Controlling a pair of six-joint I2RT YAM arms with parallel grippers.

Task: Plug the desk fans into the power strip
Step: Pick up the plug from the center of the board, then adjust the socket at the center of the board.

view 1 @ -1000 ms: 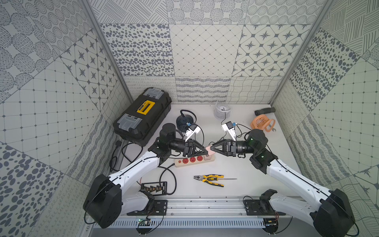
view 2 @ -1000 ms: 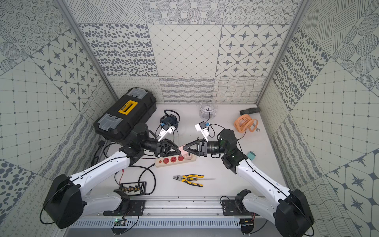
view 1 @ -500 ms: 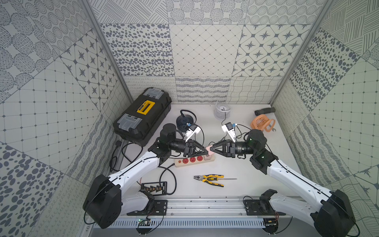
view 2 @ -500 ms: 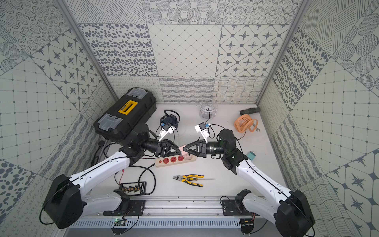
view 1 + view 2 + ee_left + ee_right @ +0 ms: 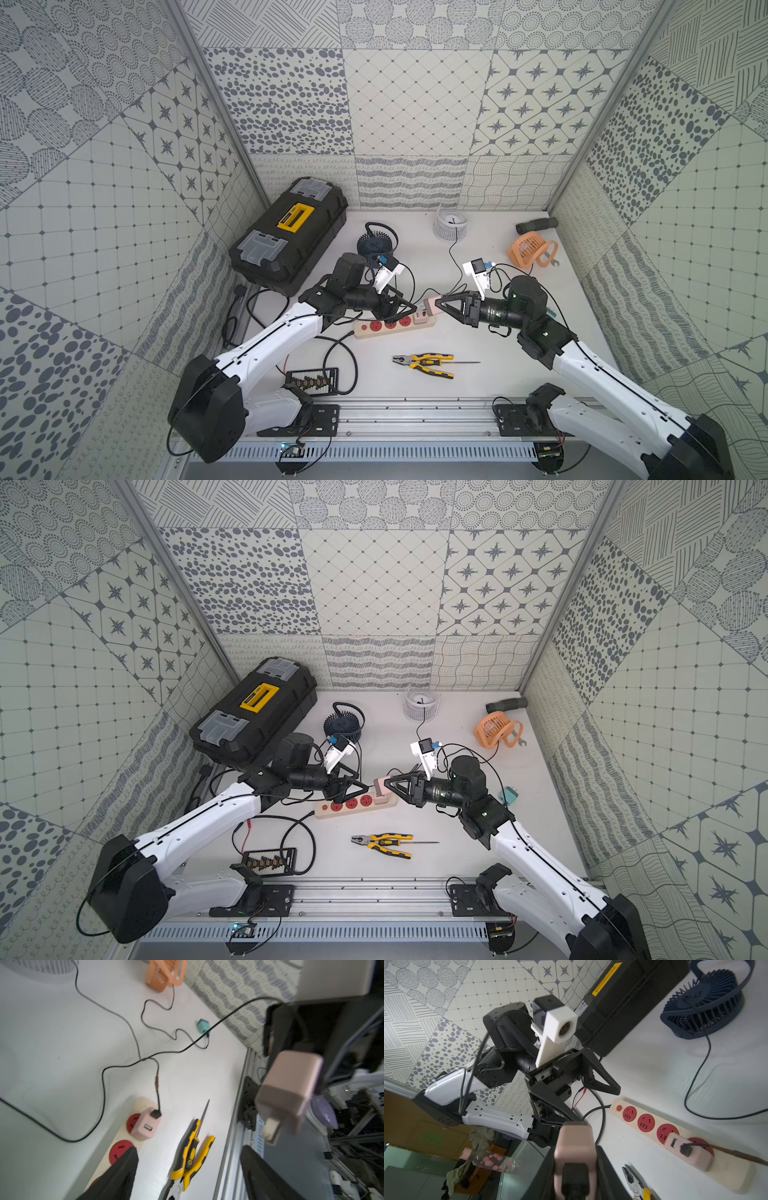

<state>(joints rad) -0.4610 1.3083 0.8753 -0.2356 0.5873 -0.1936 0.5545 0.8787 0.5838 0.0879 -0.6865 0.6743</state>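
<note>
Starting at the left, the black toolbox [image 5: 289, 237] sits against the wall, the dark blue fan [image 5: 376, 246] just beside it; the left gripper [image 5: 404, 316] hangs over the power strip [image 5: 395, 328], fingers [image 5: 124, 1167] spread wide, nothing between them; the strip lies flat mid-table between the two arms, red sockets facing up, thick black cord [image 5: 340, 353] trailing off its left end; one pink plug block [image 5: 146, 1124] is already seated in a socket near its right end, a thin cable leading away from it; the yellow-handled pliers [image 5: 424, 362] lie on the table near the strip; and here's the right gripper [image 5: 441, 306], clamped tight on a second pink plug block [image 5: 288, 1093], a black cable stuck in its back, prongs bare, held off the strip just beside its right end; further right, the white fan [image 5: 451, 224] stands at the back wall, the orange fan [image 5: 527, 249] near the corner, a small teal plug block [image 5: 510, 796] beside the right arm.
</note>
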